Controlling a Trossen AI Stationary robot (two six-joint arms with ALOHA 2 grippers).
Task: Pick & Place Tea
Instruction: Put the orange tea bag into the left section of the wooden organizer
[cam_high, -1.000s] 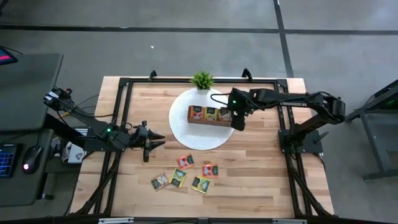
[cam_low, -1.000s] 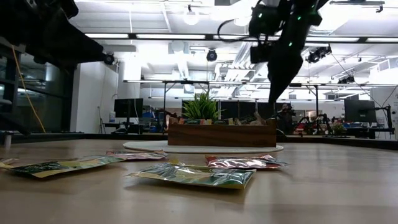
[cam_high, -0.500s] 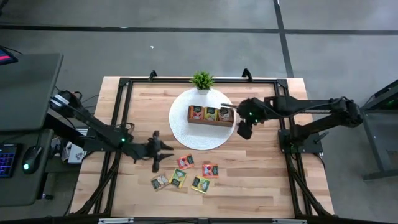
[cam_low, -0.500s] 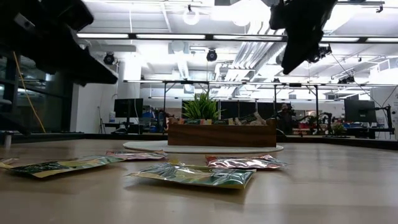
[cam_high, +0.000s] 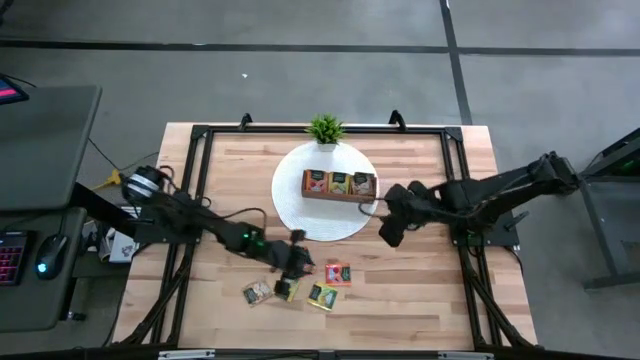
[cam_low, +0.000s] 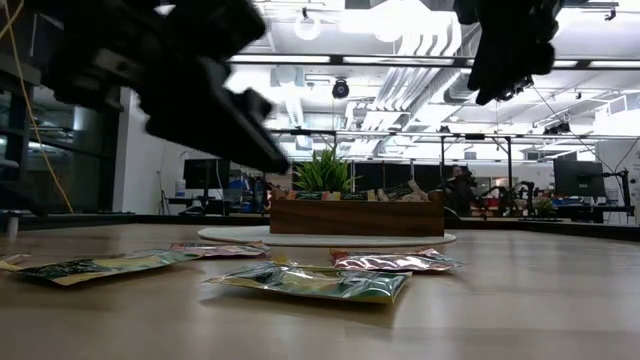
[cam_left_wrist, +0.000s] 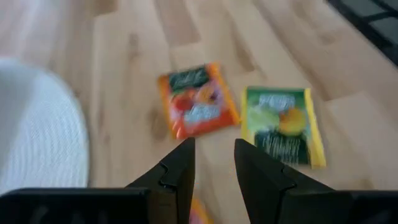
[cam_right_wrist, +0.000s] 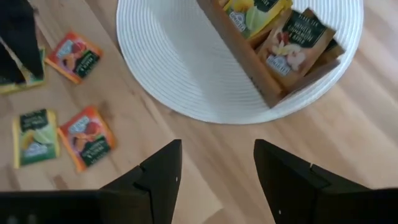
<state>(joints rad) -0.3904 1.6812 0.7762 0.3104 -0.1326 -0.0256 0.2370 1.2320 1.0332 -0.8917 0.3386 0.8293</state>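
Several flat tea sachets lie loose on the wooden table: an orange one (cam_left_wrist: 198, 109), a green-yellow one (cam_left_wrist: 283, 124), and others (cam_high: 257, 291) (cam_high: 322, 296) (cam_high: 338, 272). More sachets stand in the brown wooden tray (cam_high: 340, 185) on the round white mat (cam_high: 300, 215). My left gripper (cam_high: 297, 268) hovers low over the loose sachets, its fingers (cam_left_wrist: 180, 171) a narrow gap apart with nothing between them. My right gripper (cam_high: 390, 232) hangs open above the mat's right edge, clear of the tray (cam_right_wrist: 273, 56).
A small green potted plant (cam_high: 325, 128) stands at the far edge of the mat. A black metal frame (cam_high: 200, 135) runs around the table. Bare wood lies to the right of the loose sachets (cam_high: 420, 290).
My left gripper has swung toward the table's right and near edge and come down, from bare wood to above the loose sachets, rolling as it went. My right gripper has drawn back from over the tray's right end toward the near edge and risen a little.
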